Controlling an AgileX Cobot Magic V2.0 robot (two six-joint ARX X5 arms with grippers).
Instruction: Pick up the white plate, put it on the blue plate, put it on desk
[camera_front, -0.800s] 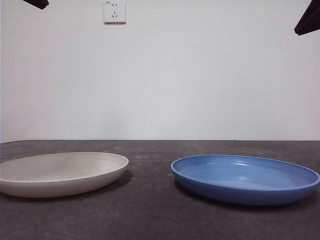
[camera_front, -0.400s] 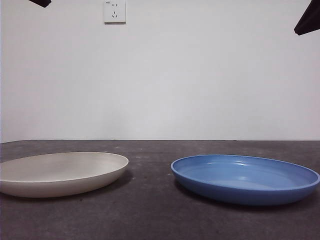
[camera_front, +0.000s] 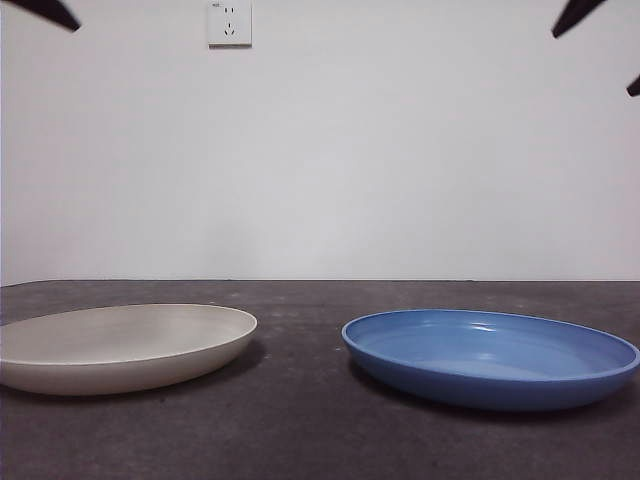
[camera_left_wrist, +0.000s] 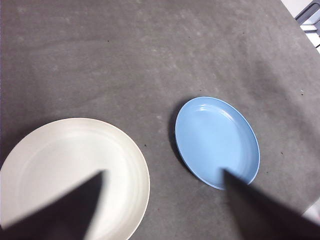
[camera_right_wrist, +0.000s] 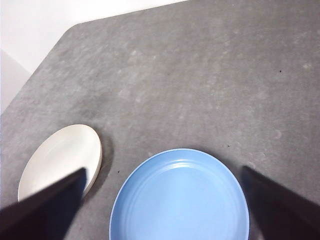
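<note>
White plate (camera_front: 120, 345) sits flat on the desk (camera_front: 300, 420), beside the blue plate (camera_front: 490, 357) but apart from it. Left gripper (camera_left_wrist: 162, 200) hangs high above both with jaws spread wide, holding nothing. Right gripper (camera_right_wrist: 162, 205) hangs likewise over the blue plate, wide apart, empty.

The left gripper (camera_left_wrist: 162, 200) hangs high above the desk (camera_left_wrist: 125, 65) with its two black jaws spread wide apart, and the right gripper (camera_right_wrist: 162, 200) hangs likewise high above it, jaws even wider.
</note>
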